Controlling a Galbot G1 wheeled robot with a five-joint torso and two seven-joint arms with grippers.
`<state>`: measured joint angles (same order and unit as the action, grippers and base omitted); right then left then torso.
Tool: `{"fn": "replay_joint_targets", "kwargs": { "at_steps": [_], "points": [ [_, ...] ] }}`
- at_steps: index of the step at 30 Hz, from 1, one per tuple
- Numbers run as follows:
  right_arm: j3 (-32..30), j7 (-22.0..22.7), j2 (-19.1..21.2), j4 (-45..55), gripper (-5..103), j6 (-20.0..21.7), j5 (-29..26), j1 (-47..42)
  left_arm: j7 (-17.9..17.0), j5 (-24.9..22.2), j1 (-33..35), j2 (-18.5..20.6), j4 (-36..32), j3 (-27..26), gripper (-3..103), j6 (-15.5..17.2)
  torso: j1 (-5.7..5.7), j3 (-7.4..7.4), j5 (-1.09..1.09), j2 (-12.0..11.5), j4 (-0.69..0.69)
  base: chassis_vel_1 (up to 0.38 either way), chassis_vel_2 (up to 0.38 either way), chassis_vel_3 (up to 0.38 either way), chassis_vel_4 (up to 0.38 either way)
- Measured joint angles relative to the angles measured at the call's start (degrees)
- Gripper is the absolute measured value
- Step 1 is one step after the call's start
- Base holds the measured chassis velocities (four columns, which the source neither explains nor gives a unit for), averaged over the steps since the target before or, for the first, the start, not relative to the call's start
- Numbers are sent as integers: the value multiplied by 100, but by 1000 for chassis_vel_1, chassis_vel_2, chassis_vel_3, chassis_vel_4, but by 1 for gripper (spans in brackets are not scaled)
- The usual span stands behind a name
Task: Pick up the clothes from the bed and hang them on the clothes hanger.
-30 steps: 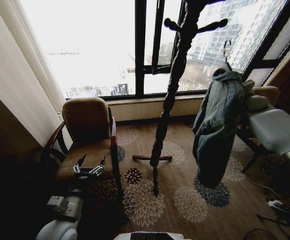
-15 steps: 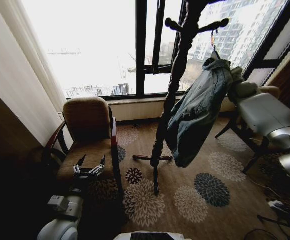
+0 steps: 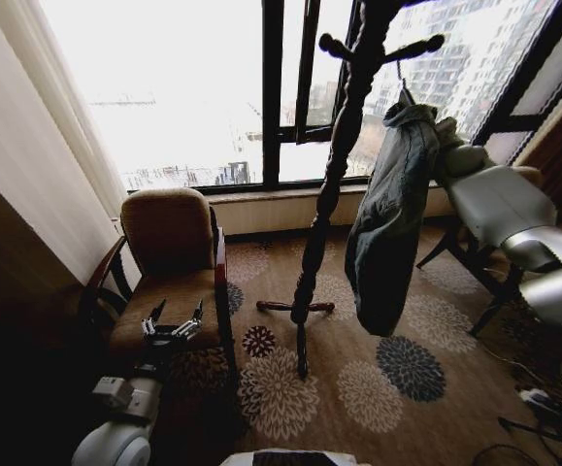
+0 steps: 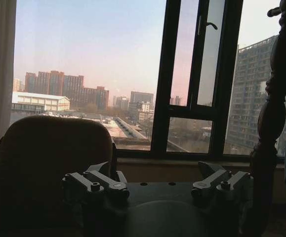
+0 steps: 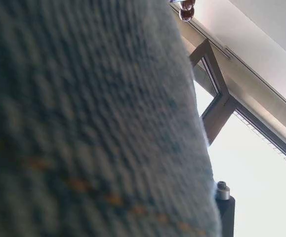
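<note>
The clothes (image 3: 390, 218), a light-blue denim jacket, hang in the air just right of a dark wooden coat stand (image 3: 337, 155). The thin hook of the clothes hanger (image 3: 404, 91) pokes up from the collar, below the stand's upper right peg; the rest of the hanger is hidden inside the jacket. My right gripper (image 3: 446, 136) is at the jacket's collar, holding it up, its fingers hidden by cloth. Denim (image 5: 83, 118) lies right against the right wrist camera. My left gripper (image 3: 174, 325) (image 4: 157, 185) stays open and parked low over an armchair's seat. The bed is out of view.
A brown armchair (image 3: 169, 257) stands at the left under a big window (image 3: 271, 87), with a curtain (image 3: 38, 146) beside it. The stand's feet (image 3: 297, 311) spread on the flowered carpet. A bench-like seat (image 3: 475, 262) sits behind my right arm. Cables (image 3: 543, 408) lie on the floor at the lower right.
My right arm has lifted the jacket and carried it left toward the stand. It swung out leftward half a second ago and now hangs straighter and higher. The left arm has not moved.
</note>
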<state>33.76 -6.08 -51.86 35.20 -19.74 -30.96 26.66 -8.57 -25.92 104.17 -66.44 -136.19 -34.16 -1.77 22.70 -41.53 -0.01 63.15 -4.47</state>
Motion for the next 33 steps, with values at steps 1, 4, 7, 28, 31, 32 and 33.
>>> {"fn": "replay_joint_targets", "kwargs": {
  "at_steps": [1, 4, 7, 28, 31, 32, 33],
  "points": [
    [19, 0, -32, -4, 14, 0, 19, 22, 14, -8, 3, -6, 12, -15, 100, -12, -1, 0, 0, 0, 0, 0, 0, 0, 0],
    [33, 8, -69, 65, 14, 0, 69, 24, 28, -19, -7, -19, 32, -23, 100, -28, -1, 0, 0, 0, 0, 0, 0, 0, 0],
    [28, 64, -146, 237, 14, 40, 115, -25, 30, -23, -43, -30, 54, -3, 100, -32, -1, 0, 0, 0, 0, 0, 0, 0, 0],
    [-230, 486, -158, 1256, 14, 439, 202, -339, 109, -81, -15, -94, 115, -107, 100, -105, 1, -1, 2, -1, 0, 0, 0, 0, 0],
    [-320, 608, -71, 1604, 14, 542, 197, -462, 104, -94, -49, -87, 118, -93, 100, -102, 0, 0, -1, 0, 3, 0, 0, 0, 0],
    [-320, 608, -71, 1604, 14, 542, 197, -462, 104, -94, -49, -87, 118, -93, 100, -102, 0, 0, -1, 0, 3, 0, 0, 0, 0],
    [-377, 641, -44, 1703, 14, 574, 197, -512, 104, -99, -48, -88, 118, -96, 100, -102, 0, 0, -1, 0, 3, 0, 0, 0, 0]
  ]
}}
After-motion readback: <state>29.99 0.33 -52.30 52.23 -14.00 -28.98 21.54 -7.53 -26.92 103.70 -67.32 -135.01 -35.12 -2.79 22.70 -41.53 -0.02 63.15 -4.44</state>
